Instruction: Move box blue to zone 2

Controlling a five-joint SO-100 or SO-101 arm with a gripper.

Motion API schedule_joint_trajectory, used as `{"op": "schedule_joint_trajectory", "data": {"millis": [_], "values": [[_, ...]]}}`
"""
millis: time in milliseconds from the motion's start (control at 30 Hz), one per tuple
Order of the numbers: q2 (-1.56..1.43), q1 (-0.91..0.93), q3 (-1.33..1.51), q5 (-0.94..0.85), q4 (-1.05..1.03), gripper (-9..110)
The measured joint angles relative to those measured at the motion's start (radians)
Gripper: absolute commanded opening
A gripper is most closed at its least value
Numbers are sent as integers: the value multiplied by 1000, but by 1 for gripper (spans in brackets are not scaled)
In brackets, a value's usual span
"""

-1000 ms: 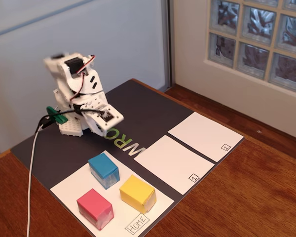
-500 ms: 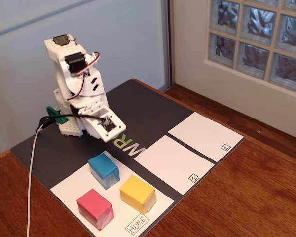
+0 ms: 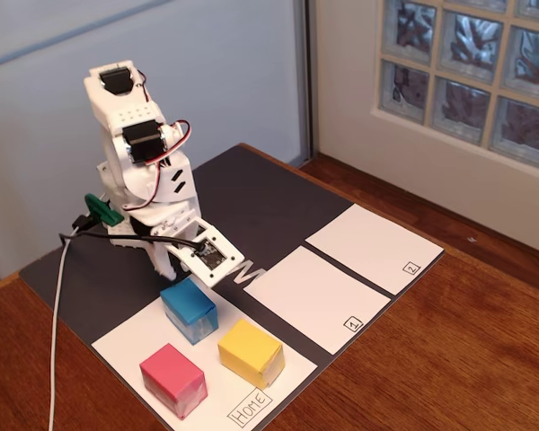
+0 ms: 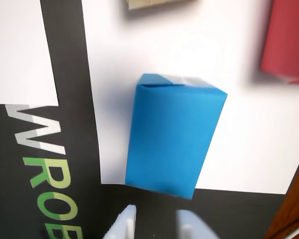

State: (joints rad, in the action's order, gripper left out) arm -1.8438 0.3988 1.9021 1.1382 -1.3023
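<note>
Box blue (image 3: 189, 309) on "Home" sheet (image 3: 126, 346) | zone 2 (image 3: 374, 246) labelled "2" | jaws parted, holding nothing

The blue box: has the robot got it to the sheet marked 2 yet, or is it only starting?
Only starting. Nothing looks done: the blue box sits on the Home sheet beside the yellow box and pink box. In hand: the pincer hovers just behind the blue box, tips apart, not gripping it. Left: grasp, lift, carry past sheet 1 to sheet 2, which is bare.
</note>
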Motion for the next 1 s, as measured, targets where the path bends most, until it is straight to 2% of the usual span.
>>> {"op": "schedule_joint_trajectory", "data": {"millis": [200, 367, 1000], "values": [[43, -18, -5, -3, 12, 40], [57, -40, -5, 8, 21, 46], [153, -71, 117, 52, 222, 49]]}}
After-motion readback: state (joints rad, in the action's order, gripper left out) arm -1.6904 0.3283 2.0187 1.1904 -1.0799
